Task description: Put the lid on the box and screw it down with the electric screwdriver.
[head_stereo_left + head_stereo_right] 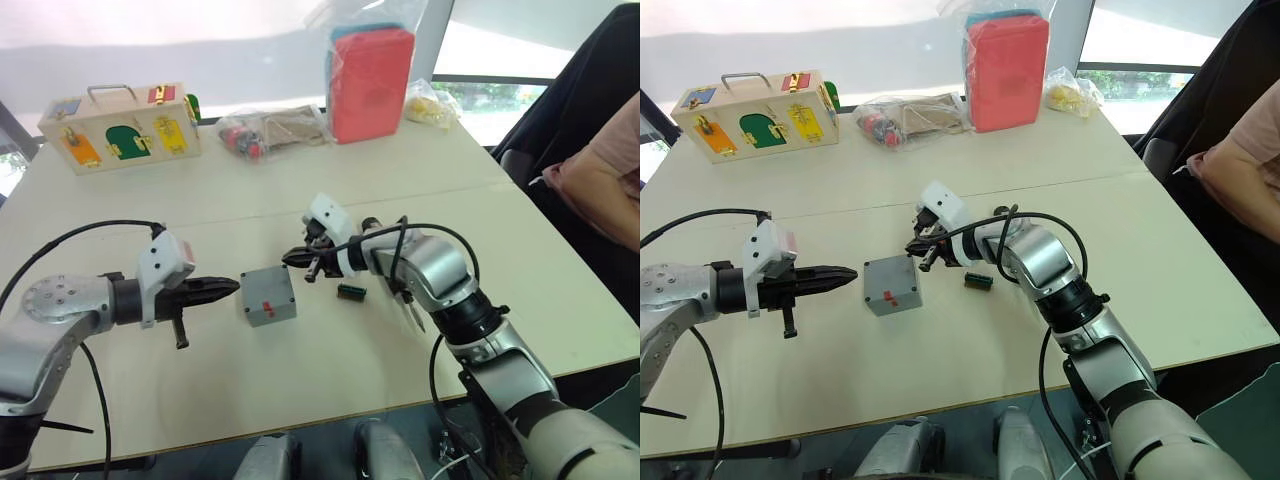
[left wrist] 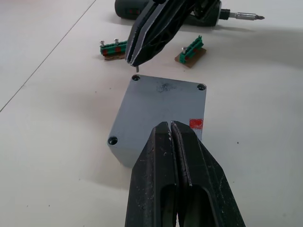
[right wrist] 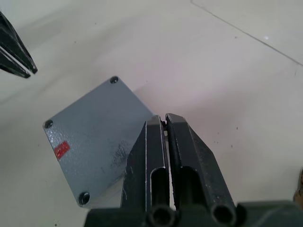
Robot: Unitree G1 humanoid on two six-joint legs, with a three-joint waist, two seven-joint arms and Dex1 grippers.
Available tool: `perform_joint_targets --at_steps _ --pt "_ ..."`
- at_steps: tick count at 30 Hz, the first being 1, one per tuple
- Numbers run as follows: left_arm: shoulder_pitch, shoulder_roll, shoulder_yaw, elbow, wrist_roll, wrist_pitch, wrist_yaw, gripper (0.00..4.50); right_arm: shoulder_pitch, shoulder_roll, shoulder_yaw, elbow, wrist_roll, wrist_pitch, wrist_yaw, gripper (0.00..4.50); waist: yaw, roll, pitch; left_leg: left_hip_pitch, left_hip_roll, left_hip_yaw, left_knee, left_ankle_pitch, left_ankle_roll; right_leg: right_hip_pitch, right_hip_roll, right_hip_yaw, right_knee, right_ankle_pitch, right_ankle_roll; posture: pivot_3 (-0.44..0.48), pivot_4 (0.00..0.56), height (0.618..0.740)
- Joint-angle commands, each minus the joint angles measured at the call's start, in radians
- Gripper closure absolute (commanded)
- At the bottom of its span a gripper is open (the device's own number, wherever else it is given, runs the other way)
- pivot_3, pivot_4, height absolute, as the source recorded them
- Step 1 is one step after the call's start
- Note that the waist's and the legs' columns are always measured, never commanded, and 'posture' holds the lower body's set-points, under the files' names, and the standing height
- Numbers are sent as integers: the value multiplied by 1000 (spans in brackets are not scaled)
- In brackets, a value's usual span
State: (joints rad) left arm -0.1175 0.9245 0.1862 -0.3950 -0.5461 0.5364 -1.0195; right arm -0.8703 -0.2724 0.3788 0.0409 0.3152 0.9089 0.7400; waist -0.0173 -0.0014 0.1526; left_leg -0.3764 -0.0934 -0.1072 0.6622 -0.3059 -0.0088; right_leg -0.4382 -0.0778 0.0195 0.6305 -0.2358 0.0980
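Pale tabletop runs across both head views, with a wooden latch box (image 1: 120, 125) in the upper left of the frame, a red case in a plastic bag (image 1: 370, 80) at upper centre and a person's arm (image 1: 600, 190) at the right edge.

At lower left the left gripper (image 1: 225, 290) points at the box (image 1: 268, 297), near its left side but not touching, with its fingers pressed together on nothing. The box sits at centre frame with the lid (image 2: 163, 106) already on it, square to the walls. Just right of it hangs the right gripper (image 1: 300, 260), its fingers together. A small green terminal strip (image 1: 350, 291) lies further right.

Judging by this, the lid step is done and the screwing step is in hand. The next move calls for the right gripper to set the screw it holds into the far corner hole.

The left wrist view adds what the head views hide: the screwdriver lying beyond the box behind the right gripper, a second green strip (image 2: 113, 48), and a thin pin under the right gripper's tip over the far corner hole, the screw it holds. The right wrist view shows the lid's red sticker (image 3: 61, 149).
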Motion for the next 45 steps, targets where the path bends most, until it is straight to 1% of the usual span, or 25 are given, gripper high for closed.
perform_joint_targets --at_steps 1,13,39,45 --pt "-9 3 26 -19 -11 -2 6 4500 -31 11 -16 -9 -8 -20 8 4434 0 0 0 0 0 0 0 0 0 0 0 0 0 0 0 0 150 740" --pt "-8 3 25 -26 -13 2 12 4500 -10 9 12 47 -56 -64 40 4434 0 0 0 0 0 0 0 0 0 0 0 0 0 0 0 0 150 740" --pt "-11 -5 15 -30 -14 -4 30 4500 16 10 41 9 -77 -45 93 4434 -1 0 0 0 0 0 0 0 0 0 0 0 0 0 0 0 150 740" --pt "-10 -7 13 -32 -14 -4 32 4500 19 15 52 42 -97 -69 93 4434 -1 0 0 0 0 0 0 0 0 0 0 0 0 0 0 0 150 740"
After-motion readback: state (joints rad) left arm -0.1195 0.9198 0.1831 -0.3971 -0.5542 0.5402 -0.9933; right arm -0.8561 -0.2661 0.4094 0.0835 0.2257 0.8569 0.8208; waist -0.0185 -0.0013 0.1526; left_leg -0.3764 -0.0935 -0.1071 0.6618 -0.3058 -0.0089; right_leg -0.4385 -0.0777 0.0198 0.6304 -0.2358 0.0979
